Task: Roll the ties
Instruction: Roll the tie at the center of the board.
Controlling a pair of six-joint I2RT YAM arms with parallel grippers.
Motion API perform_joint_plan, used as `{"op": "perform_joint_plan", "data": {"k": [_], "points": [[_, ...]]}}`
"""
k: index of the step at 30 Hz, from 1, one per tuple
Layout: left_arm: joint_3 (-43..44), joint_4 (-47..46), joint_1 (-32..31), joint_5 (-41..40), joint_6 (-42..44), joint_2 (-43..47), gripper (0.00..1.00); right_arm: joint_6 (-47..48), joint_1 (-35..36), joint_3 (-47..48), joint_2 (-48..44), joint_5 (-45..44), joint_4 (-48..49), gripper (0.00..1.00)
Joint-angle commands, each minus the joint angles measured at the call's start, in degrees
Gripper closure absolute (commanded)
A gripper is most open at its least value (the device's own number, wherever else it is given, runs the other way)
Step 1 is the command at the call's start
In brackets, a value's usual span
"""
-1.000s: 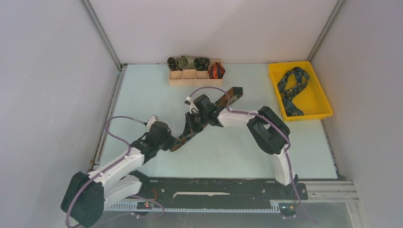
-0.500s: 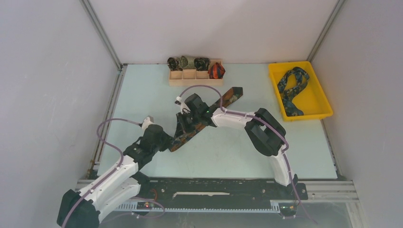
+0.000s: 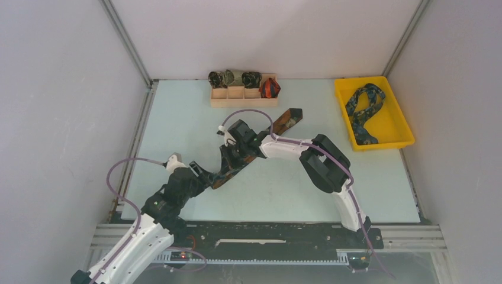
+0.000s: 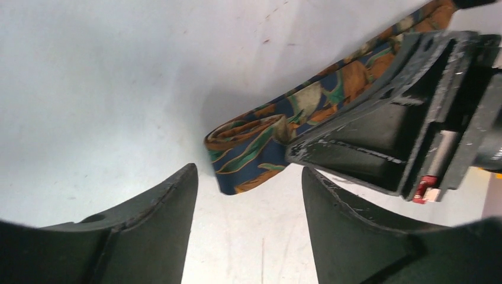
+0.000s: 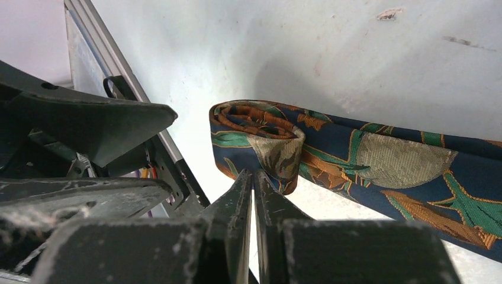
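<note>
Worktop [image 3: 296, 189] carried the brown-orange-green tie [image 5: 385, 160], its rolled end lying just ahead of the left claw [image 4: 248, 171], whose jaws stood wide and apart from it; the right claw [image 5: 253, 177], jaws pressed together, touched that roll.

left claw [image 3: 200, 176] is opening up and coming off the near end of the brown-orange tie [image 3: 284, 121], left arm is backing toward the near edge of the counter [image 3: 177, 112], its shoulder dropping out of the top view; right claw [image 3: 229, 160] is shifting left along the tie
</note>
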State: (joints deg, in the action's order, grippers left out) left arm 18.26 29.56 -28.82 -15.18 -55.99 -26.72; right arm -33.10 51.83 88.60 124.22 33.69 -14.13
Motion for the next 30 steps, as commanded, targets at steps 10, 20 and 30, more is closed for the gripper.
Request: {"op": "perform_joint_plan", "data": {"k": [10,20,30], "points": [[-3.4,-0.3,-0.3,-0.3,-1.5,0.2,0.27,2.6,-0.1,2.8,3.2,-0.1,-1.6,0.94],[-7.6,-8.5,-0.2,1.2,-3.5,-2.9,0.28,3.1,-0.8,2.9,4.6,0.6,-1.9,0.94],[-9.9,-14.0,-0.2,1.1,-4.8,-4.1,0.32,3.1,-1.1,3.2,5.1,1.2,-1.9,0.95]]}}
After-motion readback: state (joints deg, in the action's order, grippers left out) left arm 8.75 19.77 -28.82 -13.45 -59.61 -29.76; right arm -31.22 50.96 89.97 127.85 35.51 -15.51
